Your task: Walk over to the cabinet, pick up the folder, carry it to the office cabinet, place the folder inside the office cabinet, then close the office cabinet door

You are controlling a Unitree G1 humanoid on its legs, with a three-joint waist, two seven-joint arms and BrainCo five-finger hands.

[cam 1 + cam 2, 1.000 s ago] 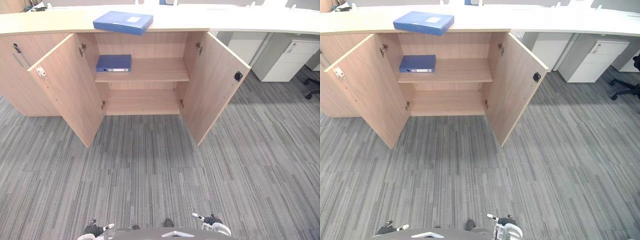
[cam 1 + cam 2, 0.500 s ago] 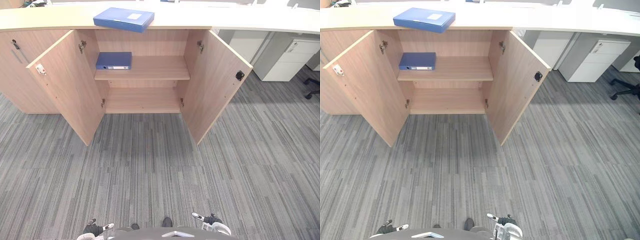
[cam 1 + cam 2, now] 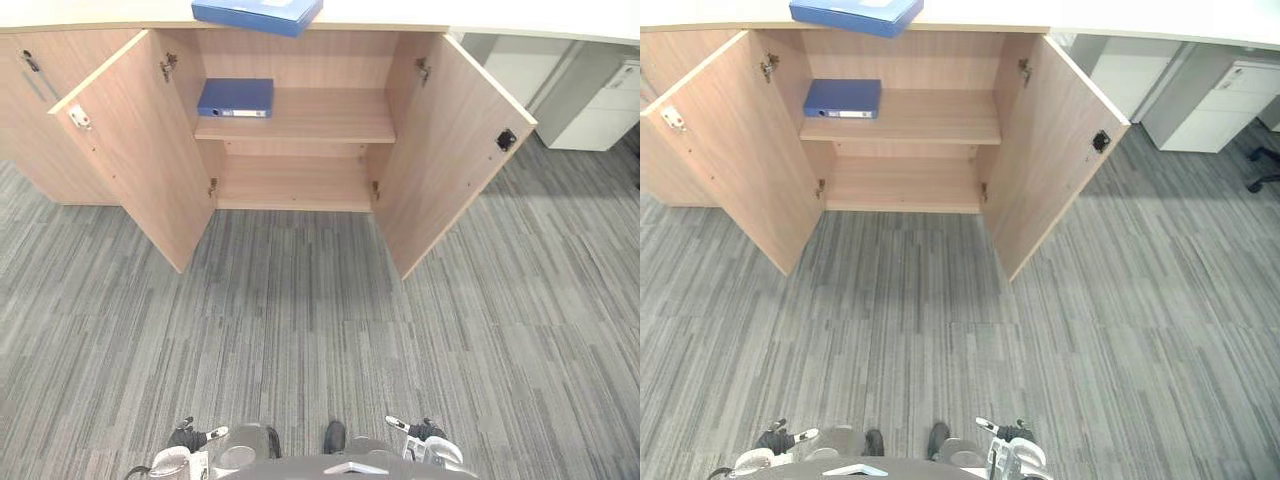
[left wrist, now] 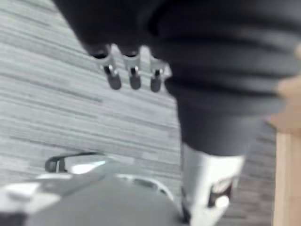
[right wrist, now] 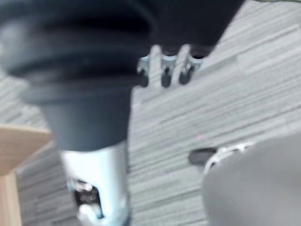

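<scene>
Left eye view: a broad stretch of bare grey carpet (image 3: 300, 320) lies between the left hand (image 3: 188, 437), the right hand (image 3: 422, 432) and the office cabinet (image 3: 320, 118), both its doors swung out toward them. The blue folder (image 3: 257, 12) rests on the cabinet top, well ahead of both hands, its far side cut off. A second folder (image 3: 236, 97) sits on the upper shelf.

Right eye view: a white drawer unit (image 3: 1205, 110) stands ahead of the right hand, past the right door (image 3: 1055, 150).

Left wrist view: the fingers (image 4: 134, 77) hang slack, holding nothing.

Right wrist view: these fingers (image 5: 165, 75) hang loose and empty too.
</scene>
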